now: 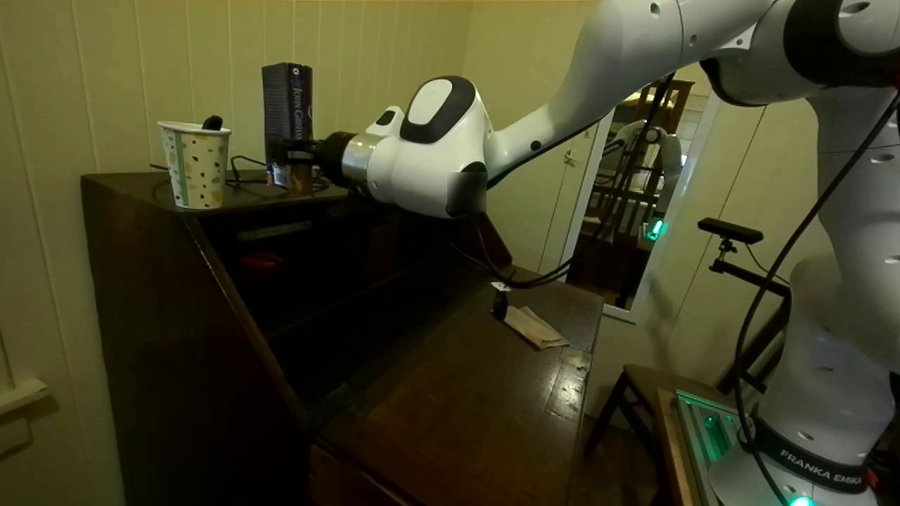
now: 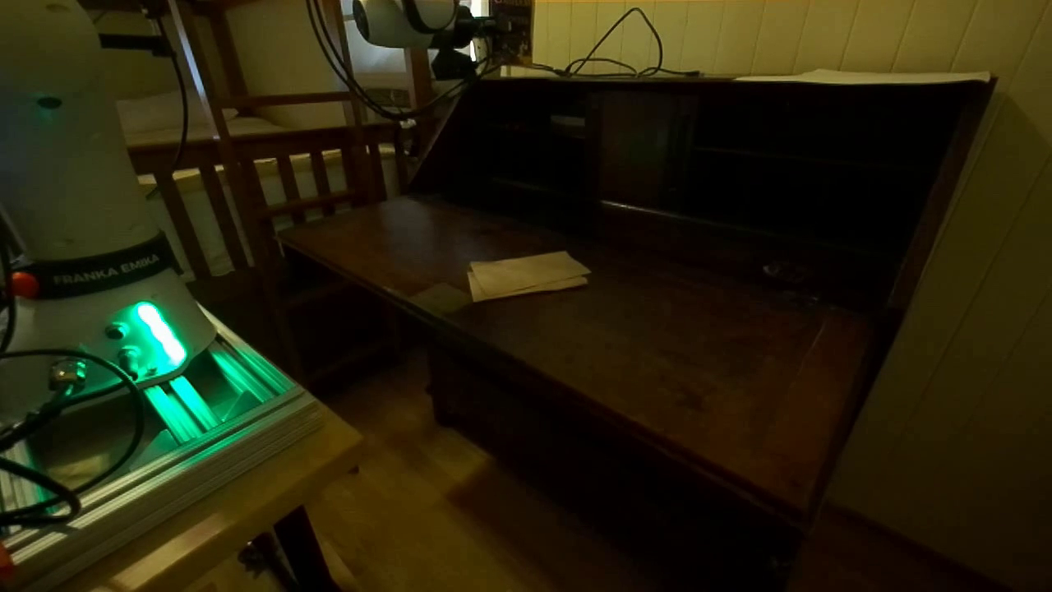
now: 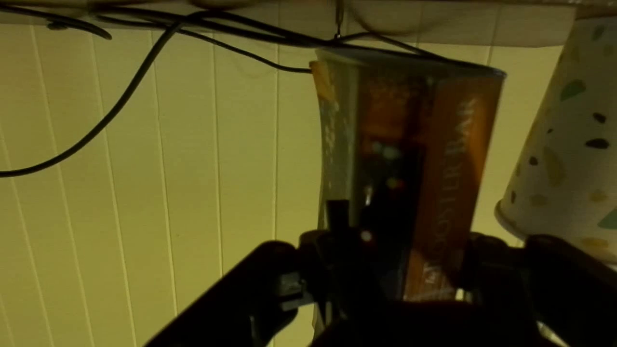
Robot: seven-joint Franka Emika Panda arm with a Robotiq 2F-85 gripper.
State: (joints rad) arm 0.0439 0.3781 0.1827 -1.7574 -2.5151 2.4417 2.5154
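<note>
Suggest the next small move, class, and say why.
Probably raise the book slightly, straight up: the fingers are shut on opposite sides of it, and cables lying close to its base might snag if it were dragged.

Wrist view — one end of the book (image 3: 448,144) was lost behind the dark gripper (image 3: 399,241), the markings beside its title were too blurred to make out, and the right edge cut through the speckled cup (image 3: 573,144). In an exterior view the black thing (image 1: 212,123) in that cup was hidden but for its tip — kind unknown — and a red object (image 1: 260,261) inside the desk (image 1: 436,414) sat too deep in shadow to name. In an exterior view the top edge cropped both book and arm (image 2: 404,20), and the pale sheet (image 2: 871,77) on top of the desk was seen too edge-on to read.
</note>
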